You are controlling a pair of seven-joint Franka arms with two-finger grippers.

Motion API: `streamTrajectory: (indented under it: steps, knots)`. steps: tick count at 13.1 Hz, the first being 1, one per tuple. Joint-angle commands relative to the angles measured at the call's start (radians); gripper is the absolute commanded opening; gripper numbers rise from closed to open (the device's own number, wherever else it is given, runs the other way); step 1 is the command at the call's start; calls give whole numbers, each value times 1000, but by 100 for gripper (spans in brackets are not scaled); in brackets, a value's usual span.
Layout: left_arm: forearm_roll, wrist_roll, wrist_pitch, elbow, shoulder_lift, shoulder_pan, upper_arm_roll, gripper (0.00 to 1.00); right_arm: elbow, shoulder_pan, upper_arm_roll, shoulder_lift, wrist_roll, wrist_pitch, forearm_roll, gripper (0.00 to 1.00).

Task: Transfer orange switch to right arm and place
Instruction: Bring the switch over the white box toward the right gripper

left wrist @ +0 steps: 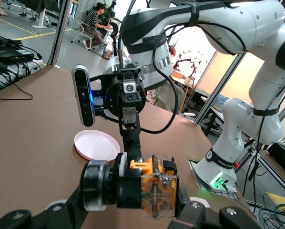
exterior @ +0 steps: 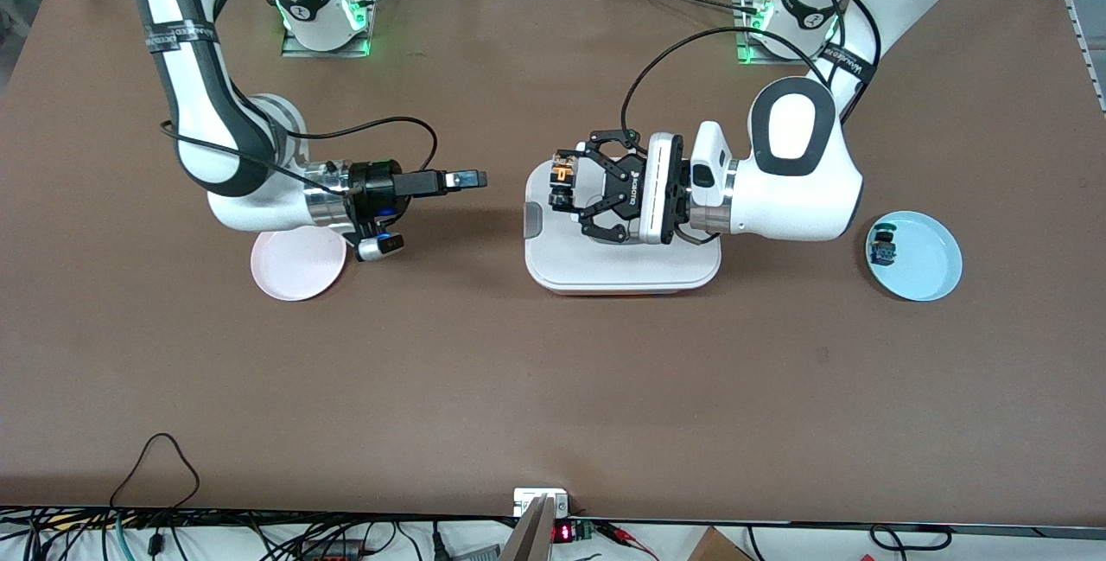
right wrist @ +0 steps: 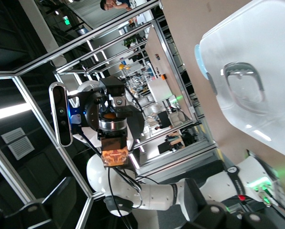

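Orange switch [exterior: 563,174], pinched in the left gripper [exterior: 566,185] over the white tray [exterior: 622,271], faces the right gripper [exterior: 471,179] at its nine o'clock, whose spread jaws should straddle the exposed body squarely before release.

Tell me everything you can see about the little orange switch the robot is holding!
The orange switch is tiny, with a blocky orange cap, a black middle and a brownish-gold board with thin lines on it. The left gripper is shut on it, pinching it between its black fingers and holding it sideways in the air over the white lidded box. It points toward the right gripper, which is open and not touching it. Only the left gripper's fingers touch the switch.
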Motion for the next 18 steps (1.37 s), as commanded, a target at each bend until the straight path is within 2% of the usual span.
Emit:
streamTrajectory:
  steps: [1, 4, 7, 9, 10, 16, 18]
  knots:
    - [-33, 33, 30, 6, 11, -11, -6, 0, -2, 29, -6, 10, -17, 14, 91, 100]
    - [-45, 34, 31, 11, 12, -15, -6, 0, 7, 30, -6, 13, -2, 20, 109, 100]
    - [-45, 75, 25, 0, 18, -7, -5, 0, 14, 76, -6, 16, 0, 61, 123, 100]
    - [-45, 91, 33, 12, 52, -18, -5, 0, 14, 120, -6, 27, -2, 83, 226, 100]
    - [-43, 96, 40, 12, 54, -18, -3, 0, 17, 136, -6, 27, -6, 89, 244, 100]
    - [-48, 116, 37, 5, 48, -10, -6, 0, 21, 170, -6, 51, -25, 109, 241, 100]
    - [-83, 112, 36, -1, 48, -14, -9, 0, 19, 173, -6, 68, -75, 110, 241, 100]
